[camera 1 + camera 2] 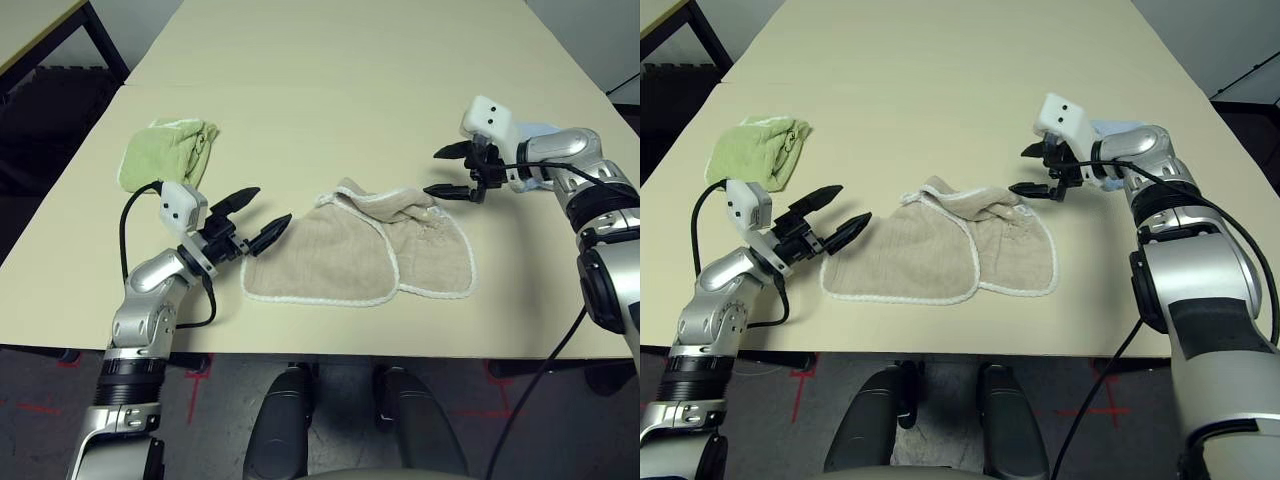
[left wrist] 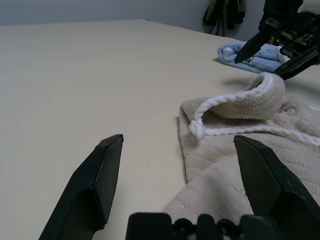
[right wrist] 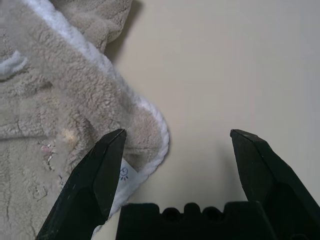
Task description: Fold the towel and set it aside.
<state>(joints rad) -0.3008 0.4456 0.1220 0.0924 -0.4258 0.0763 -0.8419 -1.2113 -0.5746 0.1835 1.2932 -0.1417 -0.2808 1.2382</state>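
The beige towel (image 1: 360, 252) with white stitched edging lies rumpled near the table's front edge, one part folded over another and its far edge rolled up. My left gripper (image 1: 258, 216) stands open just off the towel's left edge, nothing between its fingers. In the left wrist view the towel (image 2: 240, 145) lies by one finger. My right gripper (image 1: 447, 170) hangs open a little above the towel's far right corner. In the right wrist view that rounded corner (image 3: 125, 130) with a small label sits under one fingertip (image 3: 112, 145).
A light green towel (image 1: 165, 150) lies bunched at the table's left side. A light blue towel (image 2: 255, 54) sits behind my right gripper. The far half of the table (image 1: 330, 60) is bare. A black cable (image 1: 130, 215) loops off my left wrist.
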